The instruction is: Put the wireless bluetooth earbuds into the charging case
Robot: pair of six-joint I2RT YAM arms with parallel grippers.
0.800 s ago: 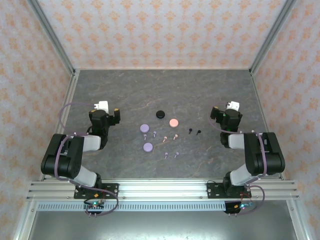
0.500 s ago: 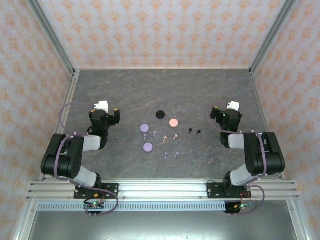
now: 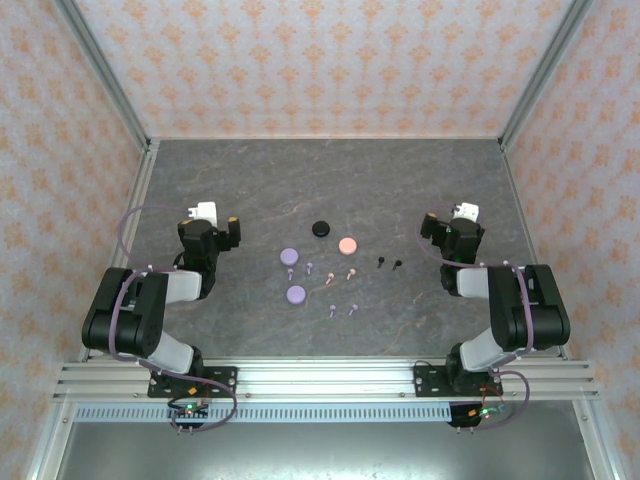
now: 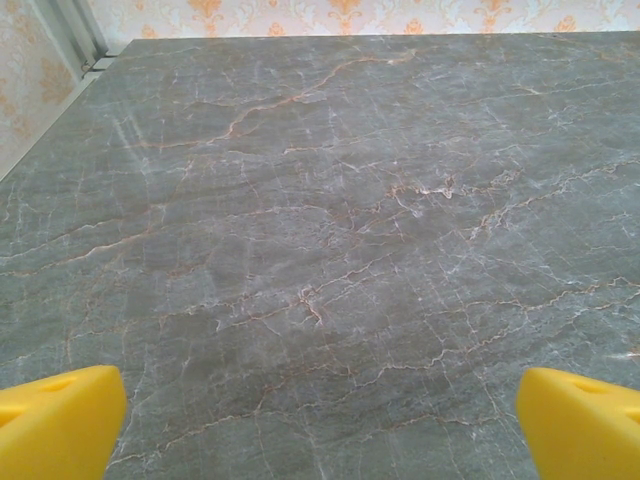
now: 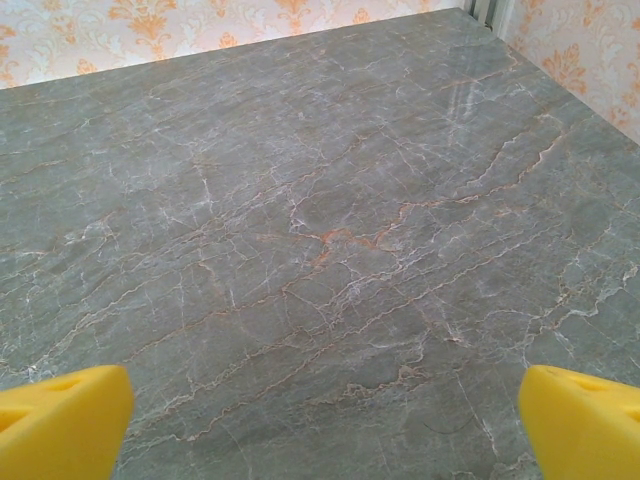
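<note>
We see our left hand (image 3: 224,230) and right hand (image 3: 443,232) both spread wide and holding nothing, each toward its own side edge of the table (image 3: 250,180). The earbuds (image 3: 351,273) lie loose about the middle of the table between the hands: the black buds (image 3: 381,262) nearest the right hand, the pink buds (image 3: 329,281) central, and the lilac buds (image 3: 332,311) scattered leftward and toward the near edge. Four round cases (image 3: 296,294) sit among them and just beyond, toward the far edge.

Grey marbled table (image 3: 400,180) — four round discs (image 3: 291,256) and eight tiny earbuds (image 3: 332,281) lie mid-table.
</note>
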